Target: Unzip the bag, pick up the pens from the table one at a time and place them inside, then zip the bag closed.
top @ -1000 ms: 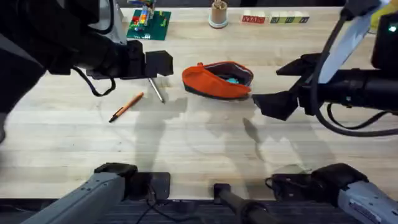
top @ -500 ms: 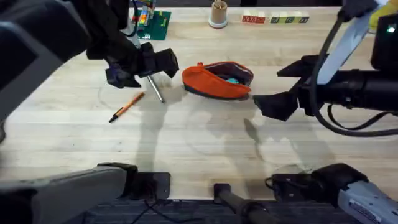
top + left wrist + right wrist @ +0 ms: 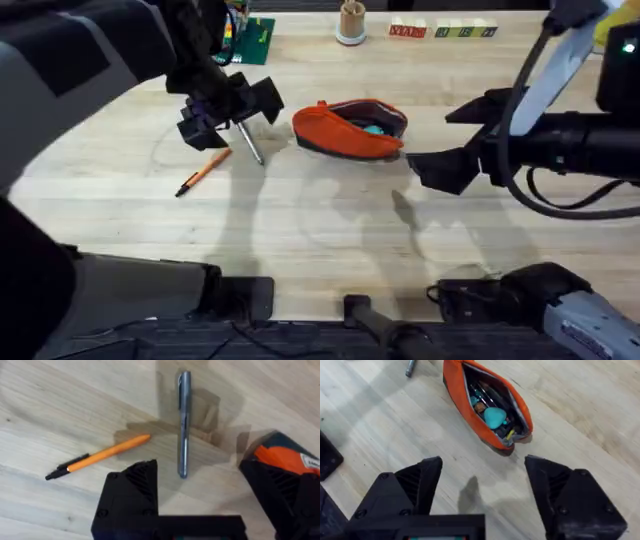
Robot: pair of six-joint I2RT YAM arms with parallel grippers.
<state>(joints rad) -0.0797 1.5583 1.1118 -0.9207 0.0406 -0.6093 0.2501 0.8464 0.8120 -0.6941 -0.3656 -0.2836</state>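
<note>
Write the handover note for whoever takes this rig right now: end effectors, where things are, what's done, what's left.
Left end effector: open, empty, hovering over the grey pen.
Right end effector: open, empty, beside the bag, not touching it.
Bag: on the table, unzipped, with small items already inside.
Pens: the grey one and the orange pen both lie on the table, left of the bag.
Done: unzipping.
Left: put both pens in, one at a time, then zip the bag closed.
</note>
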